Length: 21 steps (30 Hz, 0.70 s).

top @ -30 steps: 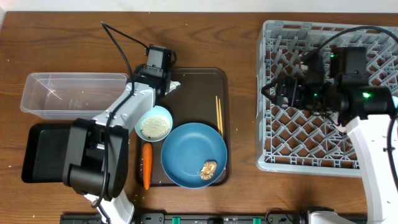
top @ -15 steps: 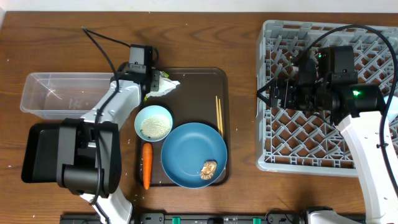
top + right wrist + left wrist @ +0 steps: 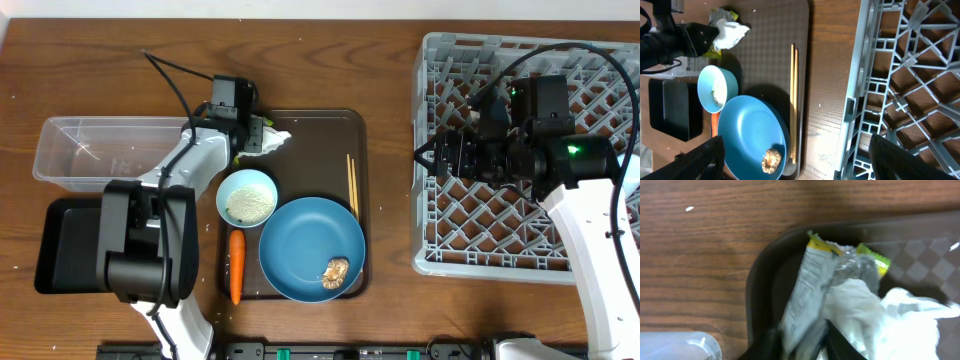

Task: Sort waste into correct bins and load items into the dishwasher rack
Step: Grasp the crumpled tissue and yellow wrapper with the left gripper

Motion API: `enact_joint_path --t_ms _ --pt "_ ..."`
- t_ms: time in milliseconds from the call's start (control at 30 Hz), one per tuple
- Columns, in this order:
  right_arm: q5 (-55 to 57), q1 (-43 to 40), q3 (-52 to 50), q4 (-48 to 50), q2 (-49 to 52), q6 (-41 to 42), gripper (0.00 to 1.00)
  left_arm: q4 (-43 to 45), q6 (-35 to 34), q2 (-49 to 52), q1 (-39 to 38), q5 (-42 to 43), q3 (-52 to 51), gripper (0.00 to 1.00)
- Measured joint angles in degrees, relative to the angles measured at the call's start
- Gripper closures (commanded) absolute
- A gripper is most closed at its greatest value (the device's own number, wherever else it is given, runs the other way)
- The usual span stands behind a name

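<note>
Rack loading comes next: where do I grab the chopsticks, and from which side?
Probably from above, jaws closing across both chopsticks on their far half. They lie flat, side by side on the brown tray, and their near ends crowd the blue plate, leaving less room there.

Both arms share one build: the left arm (image 3: 195,165) and the right arm (image 3: 590,235) have smooth white links between boxy black joint housings. Thin black cables (image 3: 185,70) loop off the left arm, and more cables (image 3: 540,55) off the right, where a green light (image 3: 577,152) glows. The left hand (image 3: 258,135) and right hand (image 3: 428,157) are black.
</note>
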Motion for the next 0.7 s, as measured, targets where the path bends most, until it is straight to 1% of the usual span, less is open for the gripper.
enact_joint_path --t_ms 133,267,367,533,600,700 --pt "0.0 0.0 0.0 0.0 0.0 0.0 0.16 -0.9 0.1 -0.2 -0.1 0.1 0.0 0.93" --pt "0.0 0.0 0.0 0.0 0.0 0.0 0.15 -4.9 0.1 -2.4 -0.6 0.1 0.0 0.94" --pt "0.0 0.0 0.0 0.1 0.0 0.0 0.15 -7.9 0.1 -7.3 -2.0 0.1 0.0 0.94" --pt "0.0 0.0 0.0 0.5 0.0 0.0 0.15 -14.6 -0.1 -19.0 -4.2 0.0 0.1 0.94" --pt "0.0 0.0 0.0 0.8 0.0 0.0 0.14 -17.6 -0.6 -22.4 -4.2 -1.7 0.2 0.94" --pt "0.0 0.0 0.0 1.3 0.0 0.0 0.14 -21.0 -2.3 -25.9 -3.3 -7.2 0.2 0.94"
